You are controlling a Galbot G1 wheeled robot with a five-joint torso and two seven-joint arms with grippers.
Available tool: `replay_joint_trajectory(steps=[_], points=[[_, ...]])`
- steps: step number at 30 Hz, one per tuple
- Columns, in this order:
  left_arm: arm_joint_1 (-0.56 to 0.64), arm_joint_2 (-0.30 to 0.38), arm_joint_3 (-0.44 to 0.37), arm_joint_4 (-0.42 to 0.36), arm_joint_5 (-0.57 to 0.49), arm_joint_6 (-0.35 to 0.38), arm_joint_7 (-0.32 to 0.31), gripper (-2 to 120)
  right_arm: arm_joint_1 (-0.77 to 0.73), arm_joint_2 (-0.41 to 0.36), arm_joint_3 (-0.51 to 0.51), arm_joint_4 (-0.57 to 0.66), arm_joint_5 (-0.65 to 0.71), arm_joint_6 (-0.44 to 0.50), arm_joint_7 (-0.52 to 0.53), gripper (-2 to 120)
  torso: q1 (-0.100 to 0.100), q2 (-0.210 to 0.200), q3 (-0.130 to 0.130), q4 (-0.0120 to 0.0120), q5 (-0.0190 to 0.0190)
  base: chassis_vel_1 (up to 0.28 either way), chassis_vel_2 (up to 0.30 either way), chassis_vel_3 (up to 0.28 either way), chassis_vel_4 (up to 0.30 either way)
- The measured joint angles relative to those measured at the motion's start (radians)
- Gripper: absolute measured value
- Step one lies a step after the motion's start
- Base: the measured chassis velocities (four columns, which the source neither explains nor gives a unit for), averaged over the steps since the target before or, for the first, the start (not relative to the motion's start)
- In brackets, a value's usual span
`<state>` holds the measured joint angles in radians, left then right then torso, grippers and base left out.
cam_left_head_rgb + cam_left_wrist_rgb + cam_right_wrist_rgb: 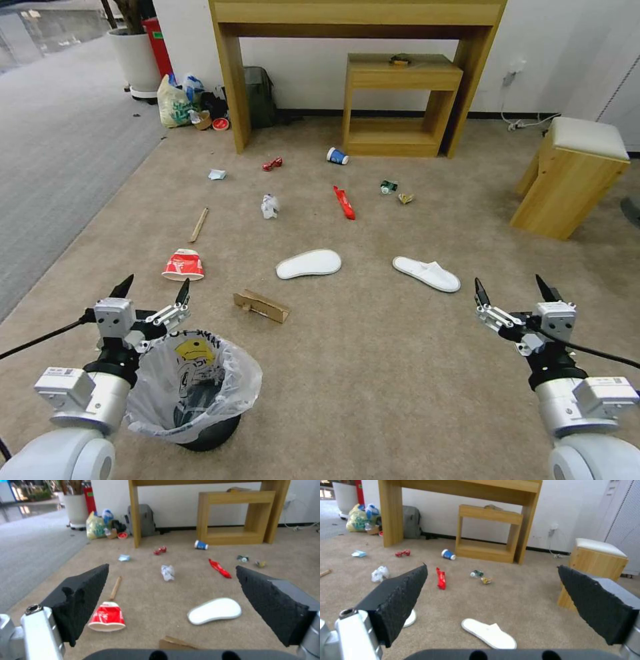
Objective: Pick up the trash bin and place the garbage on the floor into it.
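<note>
Both claws spread: my left claw [152,288] hovers by the trash bin [200,407], right claw [515,288] idle. Bin looks light, liner slippery; I'd grip the rigid rim.

The right gripper [491,580] hangs above the floor [526,605] with its black fingers [403,597] spread wide apart, nothing between them. Near it lies a white slipper [488,633]. Farther off sit a red wrapper [441,578], a green crushed bottle [476,573], crumpled paper [379,573] and a blue paper cup [448,554]. A wooden stool [596,565] with a white cushion stands to the right, and a small wooden shelf unit [486,533] stands against the far wall.
</note>
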<state>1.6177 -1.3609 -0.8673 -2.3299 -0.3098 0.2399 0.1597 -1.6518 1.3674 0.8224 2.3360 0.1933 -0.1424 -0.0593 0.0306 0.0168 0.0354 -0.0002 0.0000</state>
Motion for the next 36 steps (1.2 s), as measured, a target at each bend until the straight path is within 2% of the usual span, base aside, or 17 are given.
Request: replay_joint_trajectory(steps=[11, 19, 21, 22, 26, 27, 30, 31, 33, 36], points=[[0.005, 0.014, -0.006, 0.038, -0.028, 0.026, 0.0, 100, -0.003, 0.012, 0.01, 0.002, -0.008, 0.013, 0.003, 100, 0.0, 0.0, 0.0, 0.0, -0.0001, 0.0, 0.0, 0.0, 0.0], [0.0, 0.063, -0.032, 0.072, -0.069, 0.051, 0.003, 100, -0.009, 0.016, 0.005, 0.006, 0.01, 0.004, 0.019, 100, 0.0, 0.0, 0.0, 0.0001, -0.0002, 0.0, 0.0, 0.0, 0.0], [-0.014, 0.108, -0.059, 0.103, -0.116, 0.114, 0.003, 100, -0.014, 0.011, 0.006, 0.007, 0.023, -0.001, 0.026, 100, 0.0, 0.0, 0.0, 0.0, -0.0001, 0.0, 0.0, 0.0, 0.0], [-0.014, 0.108, -0.059, 0.103, -0.116, 0.114, 0.003, 100, -0.014, 0.011, 0.006, 0.007, 0.023, -0.001, 0.026, 100, 0.0, 0.0, 0.0, 0.0, -0.0001, 0.0, 0.0, 0.0, 0.0], [-0.034, 0.206, -0.098, 0.185, -0.16, 0.247, 0.02, 100, -0.021, 0.006, 0.008, 0.007, 0.039, -0.003, 0.047, 100, 0.0, 0.0, 0.0, -0.0001, -0.0003, 0.0, 0.0, 0.0, 0.0], [-0.034, 0.206, -0.098, 0.185, -0.16, 0.247, 0.02, 100, -0.021, 0.006, 0.008, 0.007, 0.039, -0.003, 0.047, 100, 0.0, 0.0, 0.0, -0.0001, -0.0003, 0.0, 0.0, 0.0, 0.0], [-0.038, 0.263, -0.113, 0.223, -0.159, 0.384, 0.057, 100, -0.021, 0.005, 0.003, 0.004, 0.048, -0.01, 0.063, 100, 0.0, 0.0, 0.0, 0.0, -0.0002, 0.0, 0.0, 0.0, 0.0], [-0.038, 0.263, -0.113, 0.223, -0.159, 0.384, 0.057, 100, -0.021, 0.005, 0.003, 0.004, 0.048, -0.01, 0.063, 100, 0.0, 0.0, 0.0, 0.0, -0.0002, 0.0, 0.0, 0.0, 0.0], [-0.043, 0.299, -0.127, 0.24, -0.132, 0.463, 0.099, 100, -0.022, 0.004, 0.001, 0.001, 0.048, -0.011, 0.07, 100, 0.0, 0.0, 0.0, 0.0001, -0.0003, 0.0, 0.0, 0.0, 0.0], [-0.049, 0.329, -0.138, 0.247, -0.113, 0.498, 0.114, 100, -0.027, 0.005, 0.0, -0.001, 0.049, -0.012, 0.077, 100, 0.0, 0.0, 0.0, 0.0001, -0.0002, 0.0, 0.0, 0.0, 0.0]])
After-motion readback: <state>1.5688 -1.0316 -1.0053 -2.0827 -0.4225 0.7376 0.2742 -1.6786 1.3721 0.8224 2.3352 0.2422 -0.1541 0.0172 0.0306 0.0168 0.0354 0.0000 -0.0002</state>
